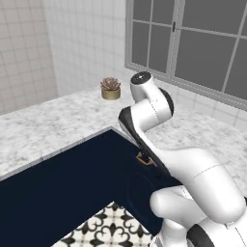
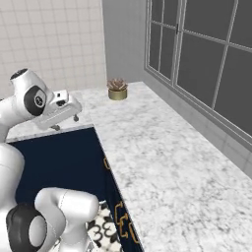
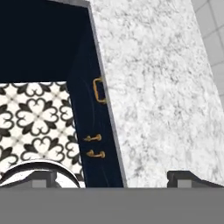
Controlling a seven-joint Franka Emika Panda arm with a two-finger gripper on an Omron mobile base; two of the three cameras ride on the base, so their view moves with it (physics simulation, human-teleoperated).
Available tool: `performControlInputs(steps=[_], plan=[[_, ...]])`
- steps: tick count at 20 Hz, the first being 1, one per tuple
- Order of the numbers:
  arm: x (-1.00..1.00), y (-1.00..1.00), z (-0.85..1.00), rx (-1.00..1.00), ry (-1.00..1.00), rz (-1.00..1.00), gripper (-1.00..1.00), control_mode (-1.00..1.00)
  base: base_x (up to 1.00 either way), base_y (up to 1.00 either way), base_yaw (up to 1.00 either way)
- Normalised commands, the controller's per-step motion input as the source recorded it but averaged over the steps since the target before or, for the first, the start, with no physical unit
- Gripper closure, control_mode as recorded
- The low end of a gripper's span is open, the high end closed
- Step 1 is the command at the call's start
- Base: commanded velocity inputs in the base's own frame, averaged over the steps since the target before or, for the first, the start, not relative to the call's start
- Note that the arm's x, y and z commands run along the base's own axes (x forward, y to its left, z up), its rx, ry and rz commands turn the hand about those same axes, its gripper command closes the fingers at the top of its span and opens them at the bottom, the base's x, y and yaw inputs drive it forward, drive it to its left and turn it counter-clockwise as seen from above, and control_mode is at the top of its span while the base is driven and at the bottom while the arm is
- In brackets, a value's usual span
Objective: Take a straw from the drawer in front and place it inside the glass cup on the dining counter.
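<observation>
My gripper [image 2: 66,122] hangs open above the corner where the navy cabinets meet the marble worktop [image 2: 162,162]. In the hand view its two dark fingertips [image 3: 192,177] stand wide apart with nothing between them, looking down at the worktop's front edge. Just under that edge is the drawer [image 3: 89,103], shut, its navy front carrying a small brass bar handle [image 3: 99,90]. The same handle [image 1: 144,159] shows beside my arm in the left base view. The straw is hidden. The glass cup and the dining counter are out of view.
A brass pot with a succulent [image 1: 110,89] [image 2: 117,89] stands at the back of the worktop near the tiled wall. A large window [image 2: 206,64] runs along the right side. Two upright brass bar handles sit lower down beside the drawer. Patterned floor tiles [image 3: 35,118] lie below.
</observation>
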Motion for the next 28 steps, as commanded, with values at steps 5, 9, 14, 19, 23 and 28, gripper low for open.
performControlInputs(steps=[5,9,14,19,23,28], plan=[[0.06,0.47,-0.79,-0.44,-0.02,-0.02,-1.0,-1.0,0.0,0.0,0.0],[0.17,0.19,-0.96,-0.39,0.0,-0.01,-1.0,-1.0,0.0,0.0,0.0],[0.21,0.01,-0.87,-0.34,0.0,-0.01,-1.0,-1.0,0.0,0.0,0.0],[0.36,0.0,-0.73,-0.29,-0.02,-0.01,-1.0,-1.0,0.0,0.0,0.0],[0.38,-0.07,-0.59,-0.2,-0.02,-0.01,-1.0,-1.0,0.0,0.0,0.0],[0.27,-0.08,-0.58,-0.15,-0.01,-0.01,-1.0,-1.0,0.0,0.0,0.0]])
